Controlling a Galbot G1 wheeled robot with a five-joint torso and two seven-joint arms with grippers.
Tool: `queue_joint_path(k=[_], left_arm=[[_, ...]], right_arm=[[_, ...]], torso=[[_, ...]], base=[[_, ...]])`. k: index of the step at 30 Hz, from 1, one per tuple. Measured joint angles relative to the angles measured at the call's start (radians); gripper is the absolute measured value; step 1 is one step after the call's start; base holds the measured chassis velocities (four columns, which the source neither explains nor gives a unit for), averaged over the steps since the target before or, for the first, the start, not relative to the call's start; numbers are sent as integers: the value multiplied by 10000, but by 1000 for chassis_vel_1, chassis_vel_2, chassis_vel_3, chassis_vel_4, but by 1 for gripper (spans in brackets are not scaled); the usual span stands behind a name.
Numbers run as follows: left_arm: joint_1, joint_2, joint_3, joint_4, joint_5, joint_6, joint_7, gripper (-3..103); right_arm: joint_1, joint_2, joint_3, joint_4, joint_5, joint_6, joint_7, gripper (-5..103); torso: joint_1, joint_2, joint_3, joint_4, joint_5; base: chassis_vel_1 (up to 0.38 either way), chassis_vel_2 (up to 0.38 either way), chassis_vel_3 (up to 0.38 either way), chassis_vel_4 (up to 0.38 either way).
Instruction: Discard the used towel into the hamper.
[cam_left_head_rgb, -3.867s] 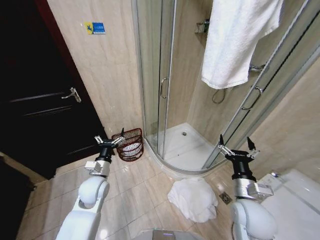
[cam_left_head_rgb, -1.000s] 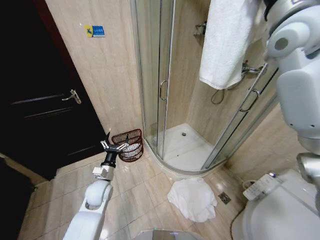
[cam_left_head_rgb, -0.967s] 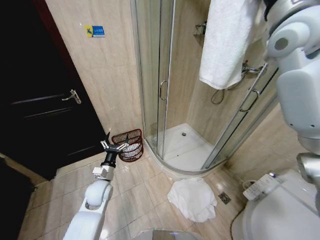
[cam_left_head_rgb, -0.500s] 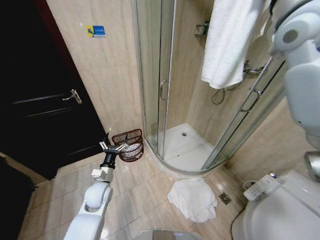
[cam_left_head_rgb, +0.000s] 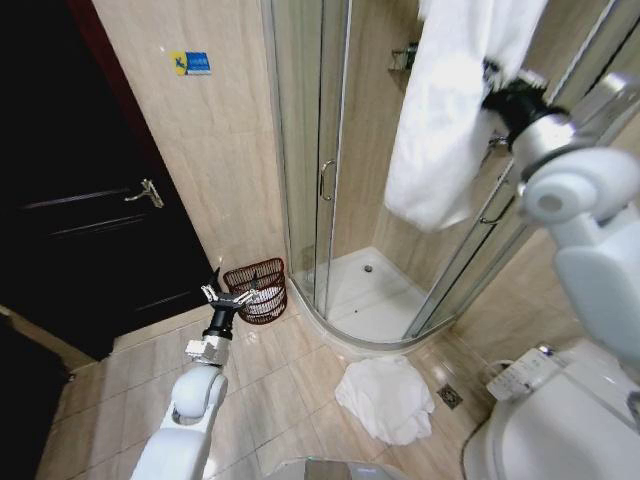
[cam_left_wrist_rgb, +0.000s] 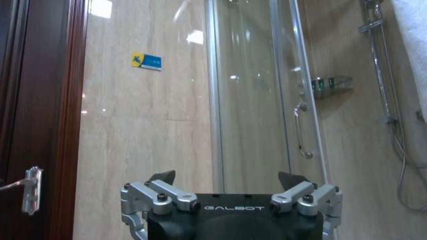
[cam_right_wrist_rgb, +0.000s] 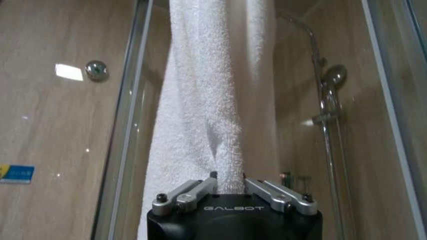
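Note:
A white towel (cam_left_head_rgb: 440, 130) hangs high over the shower's glass wall and is bunched where I hold it. My right gripper (cam_left_head_rgb: 490, 88) is raised to it and shut on a fold of its cloth. In the right wrist view the towel (cam_right_wrist_rgb: 207, 100) runs down between the closed fingers of the right gripper (cam_right_wrist_rgb: 228, 178). The hamper (cam_left_head_rgb: 256, 288), a small dark reddish-brown wicker basket with something white inside, stands on the floor by the shower door. My left gripper (cam_left_head_rgb: 228, 297) is held low just beside the hamper's rim. The left gripper (cam_left_wrist_rgb: 227, 179) is open and holds nothing.
A second white towel (cam_left_head_rgb: 388, 398) lies crumpled on the floor tiles before the shower tray (cam_left_head_rgb: 375, 300). A dark door (cam_left_head_rgb: 80, 220) is on the left and a toilet (cam_left_head_rgb: 560, 430) at the lower right. The curved glass shower doors (cam_left_head_rgb: 320, 150) stand between hamper and towel.
My right arm rose from beside the toilet to the hanging towel and shut on it. The towel is now bunched and pulled lower and to the left. The left arm has barely moved.

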Motion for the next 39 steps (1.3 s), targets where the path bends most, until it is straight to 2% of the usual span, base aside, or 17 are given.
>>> queue_joint_path(k=[8, 21, 39], left_arm=[[-5, 24, 8, 15, 2, -7, 20, 100], [110, -15, -41, -10, 12, -109, 28, 100], [109, 41, -30, 55, -31, -211, 28, 100]], right_arm=[[-1501, 76, 860, 390, -132, 28, -51, 3], [-2944, 260, 1461, 838, -585, 176, -144, 3], [-5700, 880, 2358, 1415, -1874, 455, -605, 3]], torso=[[0, 0, 0, -2, -2], [0, 0, -1, 0, -1], [1, -2, 0, -2, -1]], base=[[0, 0, 0, 0], [0, 0, 0, 0], [0, 0, 0, 0]])
